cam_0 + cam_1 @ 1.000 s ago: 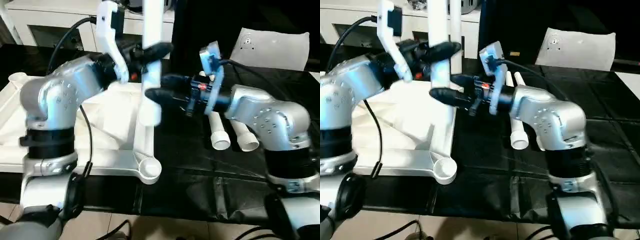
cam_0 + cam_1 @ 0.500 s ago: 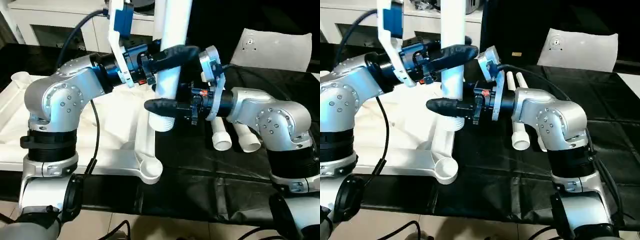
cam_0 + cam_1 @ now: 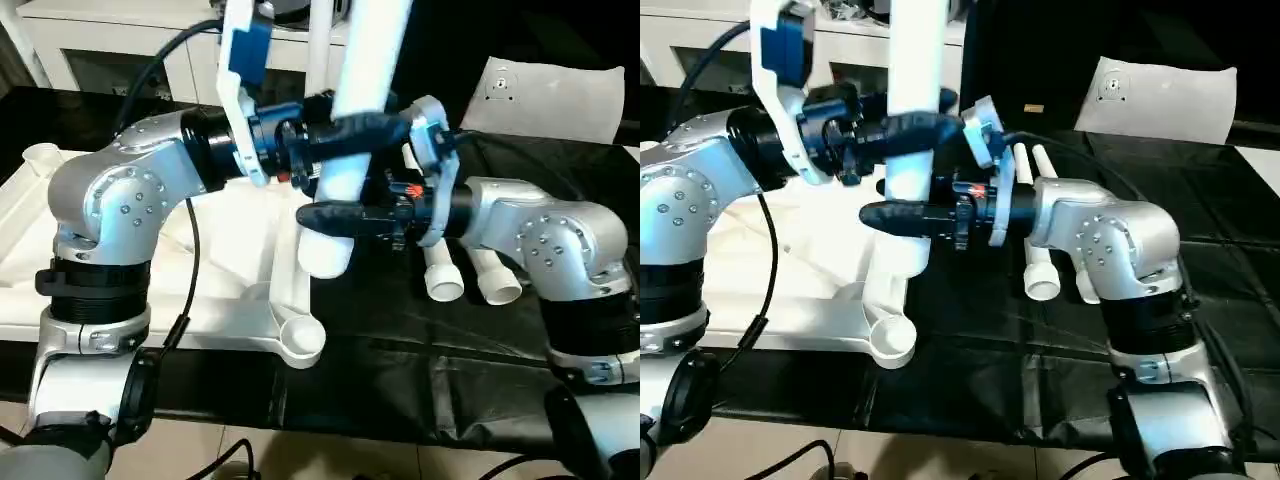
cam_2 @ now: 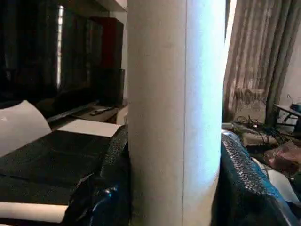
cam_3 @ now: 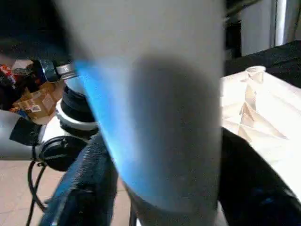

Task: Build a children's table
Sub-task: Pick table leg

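Black sheeting covers the work surface, with a white cabinet behind it and a white curved panel at the far right. Starting on the left, the square table top lies upside down beneath the left arm, ribbed underside up, with one round corner socket at its near corner, below both grippers. The left gripper reaches across and is clamped on a white leg that stands nearly upright, tilted a bit at the top; in the left wrist view its dark fingers press both sides of the leg. Just under it the right gripper comes in from the other side and seems clenched on the same leg lower down, though that close-up is pretty smeary, so I'm only fairly sure. The leg's wide lower end hangs just below the right gripper, above the top's edge and not in the socket. Further right, behind the right gripper's wrist, two more legs lie side by side on the sheeting, open ends toward the robot.
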You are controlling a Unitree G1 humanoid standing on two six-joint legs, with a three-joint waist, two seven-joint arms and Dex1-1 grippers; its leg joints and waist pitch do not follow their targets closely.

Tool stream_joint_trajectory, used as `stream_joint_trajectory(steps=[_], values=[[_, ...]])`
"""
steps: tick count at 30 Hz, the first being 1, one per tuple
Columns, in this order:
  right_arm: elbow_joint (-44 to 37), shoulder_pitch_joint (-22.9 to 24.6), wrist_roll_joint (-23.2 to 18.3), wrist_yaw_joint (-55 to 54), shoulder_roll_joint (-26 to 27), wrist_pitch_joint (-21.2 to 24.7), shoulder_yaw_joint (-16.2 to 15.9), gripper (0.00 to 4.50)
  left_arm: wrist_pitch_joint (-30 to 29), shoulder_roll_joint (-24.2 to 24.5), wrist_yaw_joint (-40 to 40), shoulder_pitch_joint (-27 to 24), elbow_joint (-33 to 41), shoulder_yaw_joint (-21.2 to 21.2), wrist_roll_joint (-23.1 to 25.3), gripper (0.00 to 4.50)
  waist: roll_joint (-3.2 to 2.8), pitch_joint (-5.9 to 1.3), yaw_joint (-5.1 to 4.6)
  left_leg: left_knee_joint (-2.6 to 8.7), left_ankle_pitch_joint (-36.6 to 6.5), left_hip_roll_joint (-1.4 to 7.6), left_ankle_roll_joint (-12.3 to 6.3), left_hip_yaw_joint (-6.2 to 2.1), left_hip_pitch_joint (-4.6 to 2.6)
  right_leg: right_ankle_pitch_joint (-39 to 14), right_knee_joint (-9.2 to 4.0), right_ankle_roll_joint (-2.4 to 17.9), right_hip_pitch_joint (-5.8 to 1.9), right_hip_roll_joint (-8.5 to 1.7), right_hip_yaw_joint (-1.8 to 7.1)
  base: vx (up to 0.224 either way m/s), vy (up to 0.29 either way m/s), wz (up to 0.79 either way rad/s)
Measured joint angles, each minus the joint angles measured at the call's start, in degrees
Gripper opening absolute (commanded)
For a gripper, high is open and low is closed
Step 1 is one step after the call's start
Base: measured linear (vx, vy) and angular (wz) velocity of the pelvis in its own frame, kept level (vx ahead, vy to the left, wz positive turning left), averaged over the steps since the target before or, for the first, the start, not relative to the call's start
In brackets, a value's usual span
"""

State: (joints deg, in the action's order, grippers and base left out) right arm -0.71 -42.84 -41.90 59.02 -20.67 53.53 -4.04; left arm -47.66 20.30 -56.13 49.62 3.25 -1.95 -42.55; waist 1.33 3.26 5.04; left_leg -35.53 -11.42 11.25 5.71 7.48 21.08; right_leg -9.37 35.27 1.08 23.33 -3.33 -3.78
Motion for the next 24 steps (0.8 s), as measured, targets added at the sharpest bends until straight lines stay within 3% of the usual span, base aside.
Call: stream_joint_trajectory(steps=[2,10,13,20,24], values=[[0.01,0.0,0.0,0.33,-0.11,0.01,-0.03,2.25,0.23,0.03,-0.23,0.0,0.03,0.21,0.0,1.86,0.0,0.0,0.0,0.0,0.0,0.02,0.0,0.03,0.0,0.0,0.0,0.0,0.0,0.0,0.0,0.0,0.0,0.0],[-0.04,0.0,0.04,0.49,-0.11,-0.33,-0.38,2.08,0.23,0.09,-0.51,0.0,-0.29,0.22,-0.04,1.86,0.0,0.0,0.01,0.0,0.0,0.12,0.0,0.22,-0.01,0.0,-0.01,-0.01,0.0,0.0,0.0,0.0,0.0,0.0],[-0.04,0.0,-0.01,0.61,-0.01,-0.41,-0.53,2.07,0.22,0.12,-0.35,0.05,-0.7,0.11,-0.13,2.55,0.0,0.0,0.0,0.0,0.0,0.25,0.0,0.43,-0.02,-0.01,-0.01,-0.01,0.0,0.0,0.0,0.0,0.0,0.0],[0.43,-0.04,-0.1,-0.31,2.25,-0.71,-0.91,1.9,1.72,-0.13,2.12,0.8,-1.82,-2.27,-0.26,2.98,0.0,0.0,-0.02,0.0,0.01,0.51,0.02,0.8,-0.05,-0.01,-0.01,-0.01,0.01,0.03,-0.01,0.0,0.0,0.0],[2.91,-0.17,2.24,-4.85,4.15,-3.06,-0.82,1.89,2.56,-0.37,7.22,0.37,-1.54,-4.88,0.68,3.33,0.0,0.0,0.0,0.0,0.02,0.52,0.04,0.81,-0.04,-0.01,-0.02,-0.01,0.02,0.03,-0.01,0.0,0.0,0.0]])
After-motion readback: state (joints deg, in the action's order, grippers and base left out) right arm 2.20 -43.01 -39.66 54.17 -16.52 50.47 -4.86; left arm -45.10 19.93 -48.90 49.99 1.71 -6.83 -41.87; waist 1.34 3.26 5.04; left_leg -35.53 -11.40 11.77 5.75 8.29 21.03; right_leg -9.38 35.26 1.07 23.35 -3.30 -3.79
